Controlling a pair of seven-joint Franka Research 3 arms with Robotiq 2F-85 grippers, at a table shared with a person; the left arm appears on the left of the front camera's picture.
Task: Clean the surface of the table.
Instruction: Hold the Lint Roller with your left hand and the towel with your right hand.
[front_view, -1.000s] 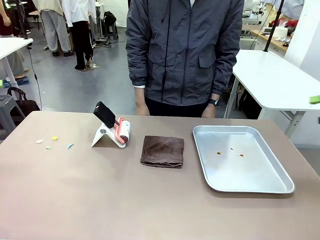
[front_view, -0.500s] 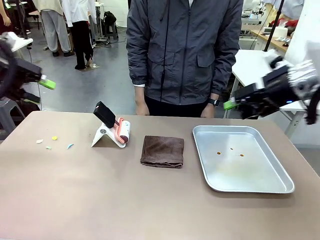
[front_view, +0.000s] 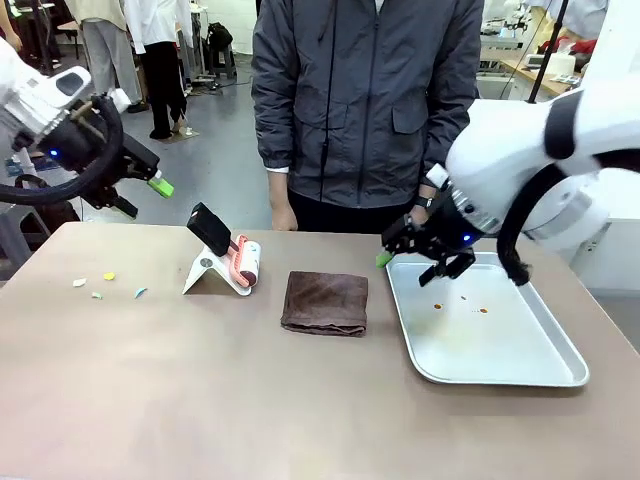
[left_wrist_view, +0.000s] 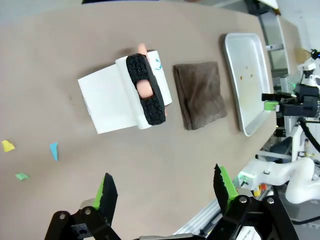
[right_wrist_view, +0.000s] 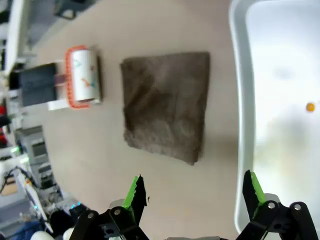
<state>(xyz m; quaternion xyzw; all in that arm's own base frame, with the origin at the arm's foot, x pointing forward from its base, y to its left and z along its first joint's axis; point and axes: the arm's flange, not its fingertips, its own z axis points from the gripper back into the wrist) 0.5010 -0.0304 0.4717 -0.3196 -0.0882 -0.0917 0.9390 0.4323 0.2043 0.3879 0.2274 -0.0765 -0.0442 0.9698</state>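
- Left gripper (left_wrist_view: 163, 186): jaws wide, empty; roller (left_wrist_view: 145, 90) ahead of its fingers, on the table (left_wrist_view: 60, 45).
- Right gripper (right_wrist_view: 194, 186): jaws wide, empty; cloth (right_wrist_view: 165, 105) ahead, tray (right_wrist_view: 239, 100) alongside.

A folded brown cloth (front_view: 324, 302) lies between a lint roller (front_view: 246, 262) on its white stand (front_view: 205, 272) and a steel tray (front_view: 490, 348).

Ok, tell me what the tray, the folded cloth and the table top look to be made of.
Tray: metal, likely steel or aluminium; silvery sheen, soft reflections, rolled rim.
Cloth: dark brown fabric, perhaps microfibre or terry; fuzzy matte nap, soft folded edges.
Table: smooth matte tan top, possibly laminate; even colour, no visible grain or glare.
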